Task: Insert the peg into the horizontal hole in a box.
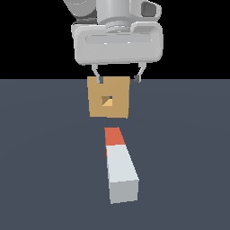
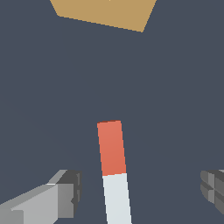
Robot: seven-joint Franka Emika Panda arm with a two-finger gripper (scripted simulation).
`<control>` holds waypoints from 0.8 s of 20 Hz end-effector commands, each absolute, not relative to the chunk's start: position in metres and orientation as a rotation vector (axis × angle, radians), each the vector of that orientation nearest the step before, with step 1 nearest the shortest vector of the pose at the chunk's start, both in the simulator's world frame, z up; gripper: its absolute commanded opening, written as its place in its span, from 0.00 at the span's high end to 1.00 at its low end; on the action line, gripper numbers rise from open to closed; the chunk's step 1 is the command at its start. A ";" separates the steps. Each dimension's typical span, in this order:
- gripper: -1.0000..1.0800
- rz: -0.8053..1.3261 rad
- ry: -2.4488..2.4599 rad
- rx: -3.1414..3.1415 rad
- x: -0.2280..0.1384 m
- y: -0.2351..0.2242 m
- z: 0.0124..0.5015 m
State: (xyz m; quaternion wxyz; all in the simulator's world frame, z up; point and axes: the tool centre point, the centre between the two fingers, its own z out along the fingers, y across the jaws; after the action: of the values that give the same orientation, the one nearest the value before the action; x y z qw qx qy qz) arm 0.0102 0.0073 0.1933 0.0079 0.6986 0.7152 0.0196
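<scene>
Peg (image 1: 119,168) first: one long square-sectioned bar, smooth and matte, pale grey-white along most of its length with a short orange-red end. It lies flat on the dark slate bench (image 1: 45,179), its red end pointing toward the box and its pale end nearest the exterior camera.

Above it hangs the tool (image 1: 117,80), a rounded pale grey housing pointing straight down, with two thin fingers (image 1: 97,77) spread wide apart and holding nothing. In the wrist view those fingers (image 2: 65,192) stand on either side of the peg, well clear of it, the peg (image 2: 114,170) running between them.

Beyond the peg's red end stands one box (image 1: 109,97), a tan, wood-coloured square block with flat faces and sharp edges. It sits near the red tip but apart from it, a strip of bare bench between them. One small square hole (image 1: 107,100) opens in the centre of its face.
</scene>
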 end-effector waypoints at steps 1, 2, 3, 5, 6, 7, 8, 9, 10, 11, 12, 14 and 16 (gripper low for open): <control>0.04 0.061 2.236 2.184 0.010 0.007 0.193; 0.04 0.061 2.236 2.184 0.010 0.007 0.193; 0.04 0.061 2.237 2.183 0.010 0.006 0.192; 0.04 0.059 2.240 2.180 0.010 0.003 0.189; 0.04 0.058 2.243 2.177 0.009 0.000 0.186; 0.04 0.056 2.246 2.175 0.009 -0.003 0.183; 0.04 0.054 2.250 2.172 0.009 -0.006 0.179; 0.04 0.052 2.255 2.168 0.008 -0.011 0.175; 0.04 0.050 2.260 2.164 0.008 -0.015 0.170; 0.04 0.047 2.265 2.159 0.008 -0.021 0.165; 0.04 0.044 2.272 2.154 0.007 -0.027 0.159; 0.04 0.037 2.286 2.142 0.006 -0.040 0.145; 0.04 0.029 2.301 2.128 0.006 -0.055 0.130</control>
State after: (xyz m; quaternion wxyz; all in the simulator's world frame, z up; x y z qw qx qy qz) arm 0.0068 -0.0436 0.1413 0.0046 0.6821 0.7312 0.0114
